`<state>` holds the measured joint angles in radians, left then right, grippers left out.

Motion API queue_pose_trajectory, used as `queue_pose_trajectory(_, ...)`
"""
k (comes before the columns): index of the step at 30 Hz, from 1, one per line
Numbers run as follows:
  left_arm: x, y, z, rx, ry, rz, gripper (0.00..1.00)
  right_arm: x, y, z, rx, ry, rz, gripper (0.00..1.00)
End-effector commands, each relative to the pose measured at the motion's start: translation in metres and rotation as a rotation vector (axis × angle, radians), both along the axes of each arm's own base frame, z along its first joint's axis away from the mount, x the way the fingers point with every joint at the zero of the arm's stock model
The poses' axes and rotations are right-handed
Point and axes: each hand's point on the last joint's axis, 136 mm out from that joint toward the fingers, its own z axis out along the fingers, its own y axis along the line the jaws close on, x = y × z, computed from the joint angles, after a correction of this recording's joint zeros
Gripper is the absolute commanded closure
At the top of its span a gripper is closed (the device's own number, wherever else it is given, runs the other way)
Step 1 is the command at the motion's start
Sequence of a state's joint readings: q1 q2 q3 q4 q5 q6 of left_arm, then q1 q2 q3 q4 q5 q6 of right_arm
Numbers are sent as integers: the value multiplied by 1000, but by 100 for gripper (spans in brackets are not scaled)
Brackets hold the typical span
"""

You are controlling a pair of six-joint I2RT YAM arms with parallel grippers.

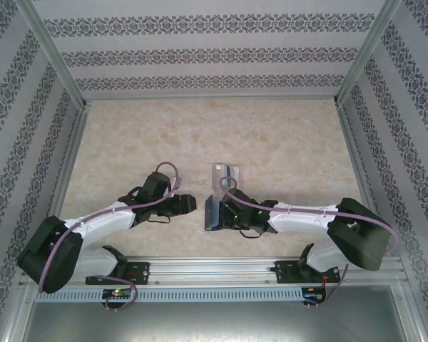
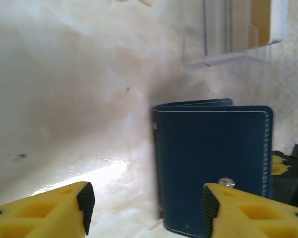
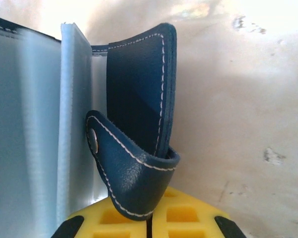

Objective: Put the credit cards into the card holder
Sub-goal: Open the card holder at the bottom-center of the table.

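The navy-blue card holder (image 1: 212, 212) stands on edge at the table's middle front, opened, with clear inner sleeves (image 3: 35, 124) showing. My right gripper (image 3: 149, 225) is shut on its snap tab (image 3: 129, 168), holding the cover (image 3: 139, 84) upright. In the left wrist view the holder's outer face (image 2: 213, 163) fills the right side, and my left gripper (image 2: 146, 208) is open just left of it, one pad (image 2: 211, 210) in front of the cover near the snap stud. What look like cards (image 2: 260, 22) stand in a clear plastic piece (image 1: 227, 173) just behind the holder.
The marble-patterned tabletop (image 1: 143, 142) is bare to the left and back. Patterned walls with metal posts (image 1: 57, 57) close it in on three sides. A metal rail (image 1: 214, 269) with the arm bases runs along the near edge.
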<state>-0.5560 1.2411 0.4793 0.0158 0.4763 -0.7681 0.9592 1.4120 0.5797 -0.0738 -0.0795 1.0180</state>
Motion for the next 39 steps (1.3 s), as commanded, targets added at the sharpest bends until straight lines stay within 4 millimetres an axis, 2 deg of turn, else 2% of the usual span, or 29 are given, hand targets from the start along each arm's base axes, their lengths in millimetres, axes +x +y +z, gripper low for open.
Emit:
queue_pose_trajectory(1, -2, -21, 27, -136, -67, -66, 27, 0, 2, 3, -11, -12, 35, 93)
queue_pose_trajectory(4, -4, -22, 39, -156, -88, -78, 22, 3, 8, 11, -3, -19, 47, 93)
queue_pose_trajectory(8, -4, -16, 33, -103, -82, -69, 20, 5, 18, 25, -13, -67, 88, 93)
queue_pose_trajectory(11, -2, -19, 33, -107, -78, -75, 20, 6, 24, 30, -7, -70, 98, 93)
queue_pose_trajectory(15, 4, -20, 31, -76, -77, -78, 21, 8, 27, 29, -23, -81, 106, 93)
queue_pose_trajectory(18, 6, -13, 19, -4, -57, -73, 31, 9, 30, 29, -28, -77, 116, 93)
queue_pose_trajectory(22, 7, -11, 9, 21, -39, -68, 48, 8, 26, 20, -45, -63, 100, 93)
queue_pose_trajectory(25, 7, -6, 3, 49, -34, -49, 57, 7, 26, 18, -35, -57, 96, 83)
queue_pose_trajectory(28, 8, -4, -1, 69, -32, -45, 71, 7, 20, 17, -54, -66, 88, 77)
queue_pose_trajectory(33, 6, -3, -2, 93, -25, -67, 97, 12, 9, 32, -52, -109, 68, 71)
queue_pose_trajectory(34, 6, -3, -1, 99, -23, -70, 100, 13, 4, 35, -57, -123, 59, 70)
queue_pose_trajectory(39, 5, 0, 3, 132, -24, -89, 100, 21, -18, 65, -60, -230, -12, 64)
